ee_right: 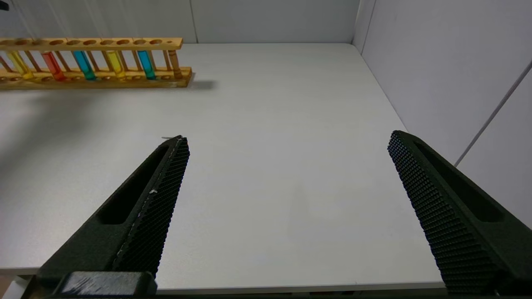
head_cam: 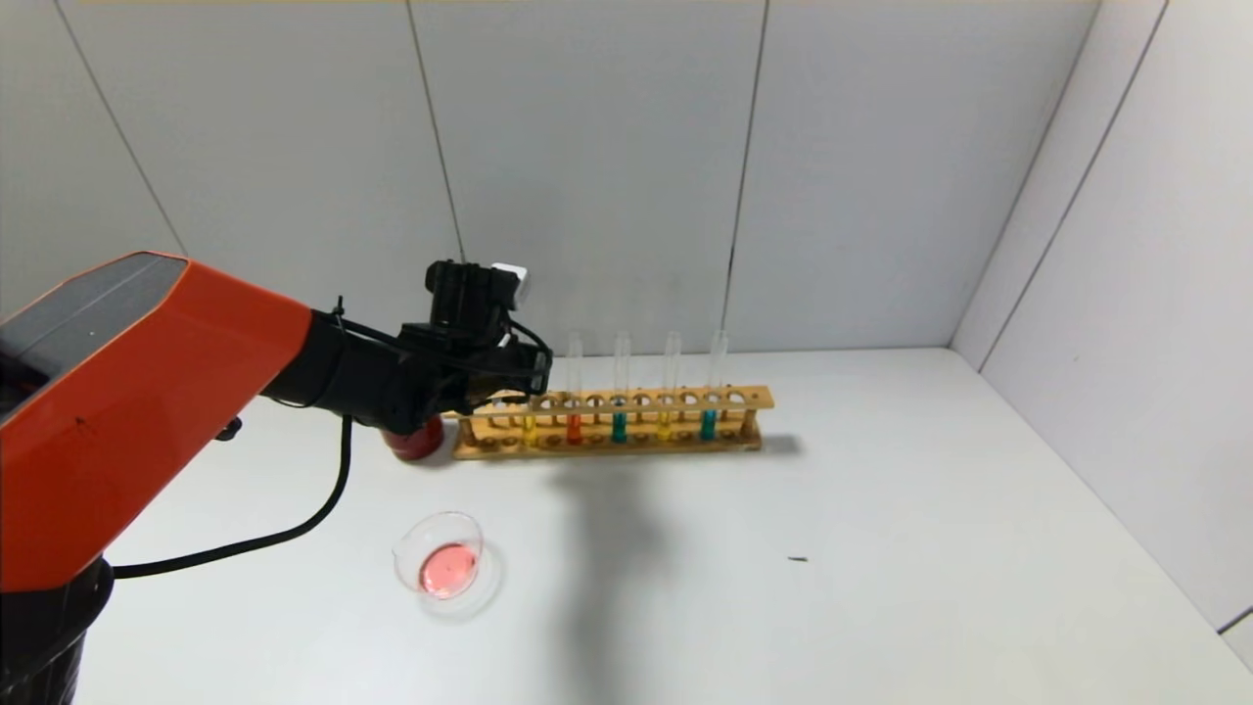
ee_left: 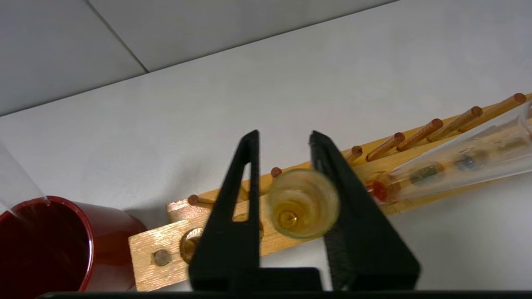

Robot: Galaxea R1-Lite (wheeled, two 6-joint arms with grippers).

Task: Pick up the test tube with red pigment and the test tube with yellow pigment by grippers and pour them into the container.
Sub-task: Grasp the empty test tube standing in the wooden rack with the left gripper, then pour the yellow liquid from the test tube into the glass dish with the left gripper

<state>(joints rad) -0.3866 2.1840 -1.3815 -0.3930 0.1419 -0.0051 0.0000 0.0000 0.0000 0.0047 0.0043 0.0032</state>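
Observation:
My left gripper [head_cam: 533,377] is at the left end of the wooden rack [head_cam: 612,423]. In the left wrist view its jaws [ee_left: 283,133] straddle the mouth of the test tube with yellow pigment [ee_left: 302,203], which stands in the rack. One pad touches it and a thin gap shows at the other. The test tube with red pigment [head_cam: 574,423] stands two holes over [ee_left: 380,189]. The clear glass container [head_cam: 411,537] sits nearer me and holds a pool of red liquid. My right gripper [ee_right: 287,137] is open and empty over the table's front edge.
A dark red cup [head_cam: 416,443] stands against the rack's left end [ee_left: 45,245], with a clear tube [ee_left: 16,174] leaning in it. The rack also holds two teal tubes [head_cam: 619,423] and a second yellow tube [head_cam: 665,423]. Walls close in behind and at the right.

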